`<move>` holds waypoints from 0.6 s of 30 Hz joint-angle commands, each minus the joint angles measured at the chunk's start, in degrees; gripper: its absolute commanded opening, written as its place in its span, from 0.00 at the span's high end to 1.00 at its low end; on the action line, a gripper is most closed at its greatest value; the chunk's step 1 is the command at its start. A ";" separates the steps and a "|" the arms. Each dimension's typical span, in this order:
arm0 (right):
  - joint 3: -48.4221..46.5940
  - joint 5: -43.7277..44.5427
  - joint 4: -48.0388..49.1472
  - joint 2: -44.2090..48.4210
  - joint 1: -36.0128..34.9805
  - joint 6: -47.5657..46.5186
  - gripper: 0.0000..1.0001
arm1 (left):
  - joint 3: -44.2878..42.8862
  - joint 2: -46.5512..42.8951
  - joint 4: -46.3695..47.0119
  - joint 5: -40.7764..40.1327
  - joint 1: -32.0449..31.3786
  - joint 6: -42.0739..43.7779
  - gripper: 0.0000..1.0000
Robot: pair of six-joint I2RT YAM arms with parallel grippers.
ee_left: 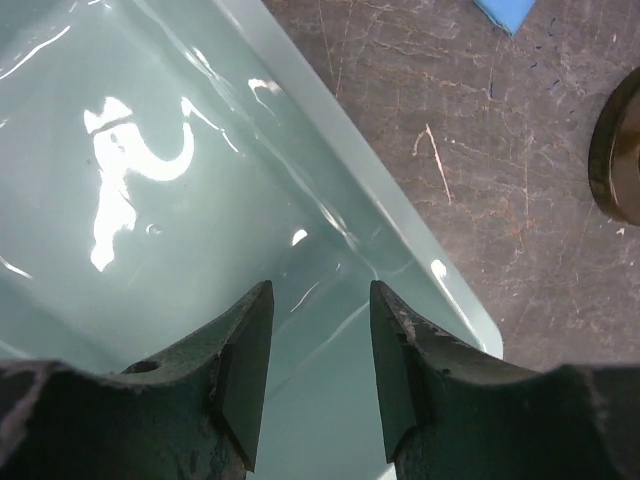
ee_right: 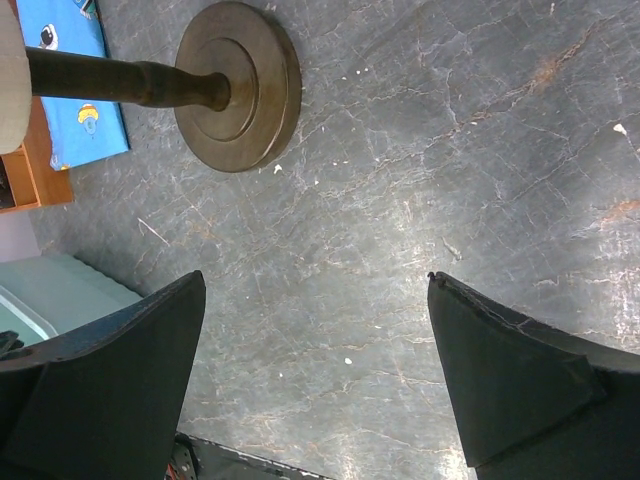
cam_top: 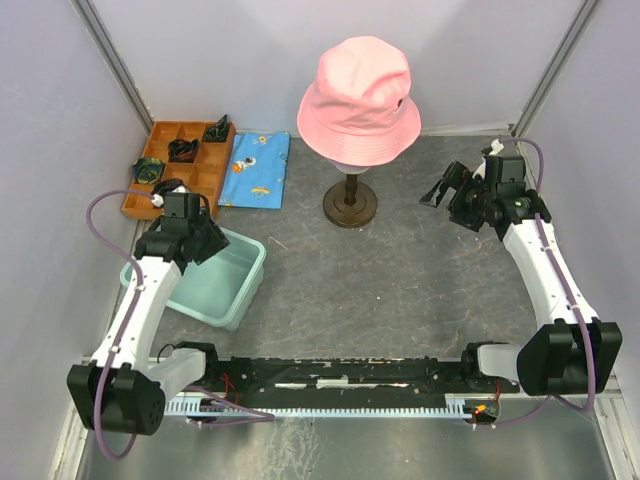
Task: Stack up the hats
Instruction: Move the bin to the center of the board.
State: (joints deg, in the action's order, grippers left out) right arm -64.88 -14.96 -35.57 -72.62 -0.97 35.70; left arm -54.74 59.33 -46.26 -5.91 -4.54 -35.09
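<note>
A pink fabric bucket hat [cam_top: 358, 95] sits crown-up on a dark wooden pedestal stand [cam_top: 350, 205] at the middle of the tabletop's [cam_top: 400, 290] rear edge, its brim hanging evenly all round. No other hat shows loose anywhere, and whether more lie under the pink one cannot be told from here. The left gripper [ee_left: 320, 300] hangs over a pale teal plastic bin [cam_top: 250, 265] near the left edge. Its jaws are partly parted with nothing between them, and only glare shows on the bin floor below. The right gripper [ee_right: 316, 278] hovers toward the rear right corner, just beside the stand's base, spread wide and holding nothing. An orange wooden divided tray [cam_top: 190, 125] and a blue patterned folded cloth [cam_top: 256, 168] lie at the rear left corner and play no part. Judging by this, the stack looks finished or nearly so, and the step in hand is leaving the top hat well seated. Doing that well probably means keeping both sets of fingers released and clear of the soft brim, which would drag and tilt at a light brush. The nearby right arm should also avoid the stand's narrow post, since a nudge there could rock the whole pile.
</note>
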 commanded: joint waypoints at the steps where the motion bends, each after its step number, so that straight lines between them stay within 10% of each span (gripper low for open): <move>1: -0.21 -0.95 2.46 0.28 0.18 0.00 0.01 | 0.42 3.02 7.63 0.39 -0.03 -4.60 0.49; 18: -1.18 -0.95 2.74 -1.44 0.23 -0.56 0.01 | -2.79 7.88 13.07 4.28 -0.08 -9.67 0.49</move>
State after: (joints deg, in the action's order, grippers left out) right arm -64.88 -15.46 -35.51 -73.69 -0.97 35.66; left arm -54.22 68.73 -36.34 -3.07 -4.54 -41.58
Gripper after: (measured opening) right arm 0.991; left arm 0.513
